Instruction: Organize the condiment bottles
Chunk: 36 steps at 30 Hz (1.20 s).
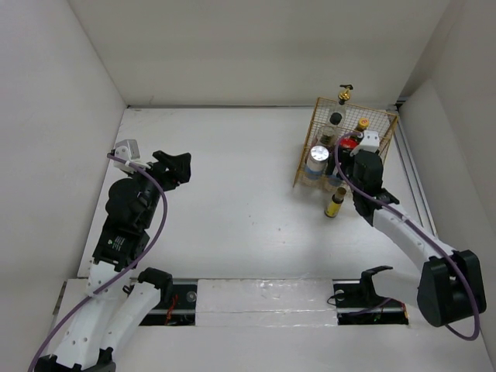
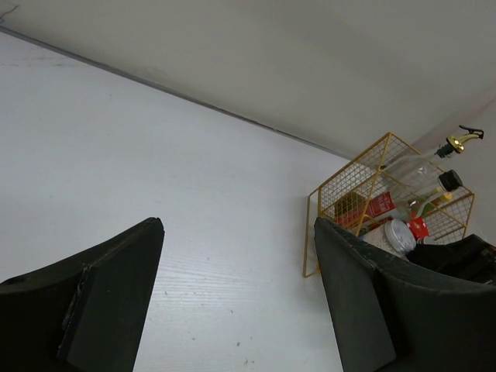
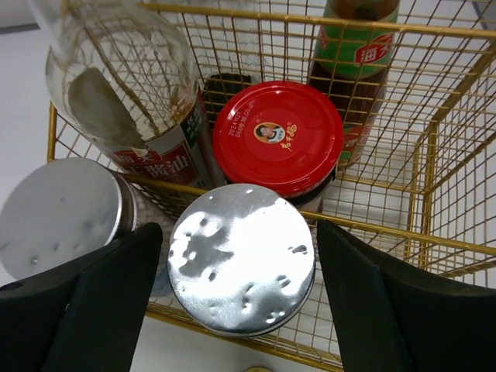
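Note:
The gold wire basket point(image 1: 385, 124) holds several condiment bottles. In the right wrist view I see two silver-lidded jars point(image 3: 242, 260) point(image 3: 58, 217), a red-lidded dark jar point(image 3: 277, 138), a clear red-labelled bottle point(image 3: 124, 85) and a green bottle point(image 3: 353, 54). My right gripper point(image 3: 239, 232) is open, its fingers on either side of the middle silver-lidded jar with gaps on both sides. A small yellow bottle point(image 1: 335, 203) stands on the table just in front of the basket. My left gripper point(image 1: 174, 167) is open and empty, far to the left.
The basket point(image 2: 364, 174) stands at the far right near the right wall. A gold pump spout point(image 1: 345, 93) sticks up above its back edge. White walls close in the table on three sides.

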### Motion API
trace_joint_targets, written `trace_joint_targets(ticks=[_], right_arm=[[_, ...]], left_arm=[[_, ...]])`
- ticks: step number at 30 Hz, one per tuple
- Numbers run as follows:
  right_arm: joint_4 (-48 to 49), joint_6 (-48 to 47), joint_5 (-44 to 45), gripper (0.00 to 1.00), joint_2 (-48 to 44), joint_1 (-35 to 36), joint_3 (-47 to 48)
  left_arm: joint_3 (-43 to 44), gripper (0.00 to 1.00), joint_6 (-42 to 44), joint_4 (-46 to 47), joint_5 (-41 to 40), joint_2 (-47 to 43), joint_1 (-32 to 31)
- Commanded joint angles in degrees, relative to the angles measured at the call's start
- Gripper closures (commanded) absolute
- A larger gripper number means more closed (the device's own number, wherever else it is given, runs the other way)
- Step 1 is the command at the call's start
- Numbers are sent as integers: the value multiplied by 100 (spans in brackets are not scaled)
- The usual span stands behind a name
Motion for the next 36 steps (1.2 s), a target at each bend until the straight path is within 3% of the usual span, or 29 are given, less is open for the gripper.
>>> trace_joint_targets(ticks=[1, 4, 9, 14, 18, 27, 36], right_arm=[[231, 90, 219, 13, -389, 72, 154], [-147, 38, 290, 8, -888, 125, 295], [-1157, 107, 396, 8, -1838, 318, 296], [-3035, 503, 247, 13, -2638, 380, 235], [-3733, 574, -174, 16, -2894, 432, 165], [-3077, 521, -659, 19, -2377, 432, -178], [-2277, 521, -352, 46, -1673, 432, -248]], left_arm=[[52, 25, 70, 264, 64, -55, 31], [52, 25, 70, 264, 116, -55, 31], [52, 25, 70, 264, 116, -116, 31], [52, 25, 70, 264, 64, -169, 31], [52, 27, 18, 264, 134, -117, 31], [52, 27, 17, 264, 187, -169, 31], [52, 27, 17, 264, 187, -169, 31]])
